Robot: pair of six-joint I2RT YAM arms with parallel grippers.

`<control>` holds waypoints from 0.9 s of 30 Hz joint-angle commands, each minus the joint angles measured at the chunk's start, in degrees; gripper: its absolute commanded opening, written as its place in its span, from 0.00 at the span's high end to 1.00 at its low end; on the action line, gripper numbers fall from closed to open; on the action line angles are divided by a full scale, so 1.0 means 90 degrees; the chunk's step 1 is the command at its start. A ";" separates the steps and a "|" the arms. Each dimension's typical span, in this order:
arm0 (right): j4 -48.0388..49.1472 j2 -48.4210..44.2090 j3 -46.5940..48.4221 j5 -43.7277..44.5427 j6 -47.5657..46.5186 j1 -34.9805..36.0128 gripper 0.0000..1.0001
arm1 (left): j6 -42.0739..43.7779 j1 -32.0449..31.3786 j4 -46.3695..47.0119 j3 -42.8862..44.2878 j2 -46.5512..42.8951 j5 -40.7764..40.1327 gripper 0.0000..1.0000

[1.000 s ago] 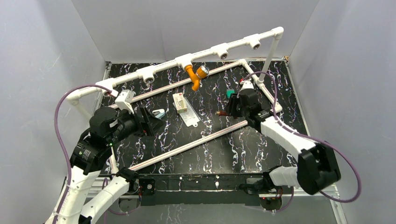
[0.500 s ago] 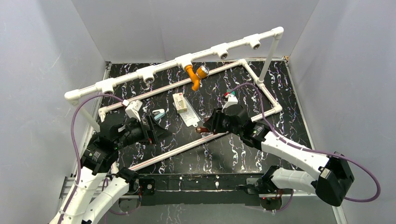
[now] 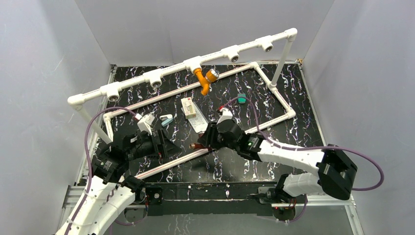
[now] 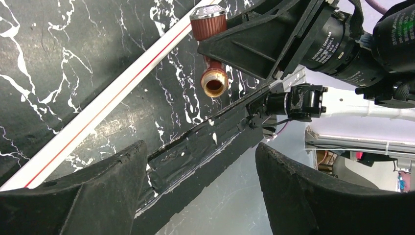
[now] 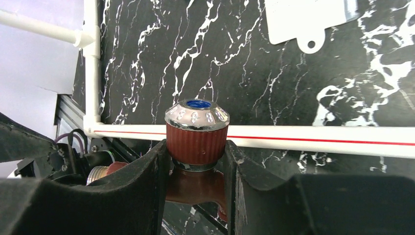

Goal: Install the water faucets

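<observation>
- Reddish-brown faucet (image 5: 196,132) — pinched in right gripper (image 5: 195,147) — has moved from rear right to table centre.
- Left gripper (image 4: 200,161), jaws spread, faces it; handover looks likely before fitting.

Your two arms, in white shells and black joint housings: left arm (image 3: 105,164), right arm (image 3: 288,154). A purple cable (image 3: 87,139) loops off each one. Matte black wedge fingers (image 4: 88,196) tip the left gripper (image 4: 200,147); the right arm's black wrist motor (image 4: 333,44) bears white lettering.
</observation>
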 commanded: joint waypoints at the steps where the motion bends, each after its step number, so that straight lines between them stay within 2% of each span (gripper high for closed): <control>1: 0.0862 0.0445 0.0411 0.0338 0.0427 0.0417 0.99 | -0.0060 -0.0023 -0.0105 -0.0293 -0.0079 0.0180 0.22; 11: 0.1301 0.1331 0.1064 0.0367 0.0511 0.0930 0.99 | -0.0025 -0.0023 -0.0226 -0.0694 -0.0196 0.0164 0.26; 24: 0.1464 0.1617 0.1267 0.0270 0.0582 0.1181 0.99 | 0.0002 -0.0023 -0.0240 -0.0705 -0.0154 0.0184 0.46; 27: 0.1472 0.1641 0.1300 0.0216 0.0534 0.1230 0.99 | -0.0009 -0.0023 -0.0244 -0.0726 -0.0157 0.0170 0.48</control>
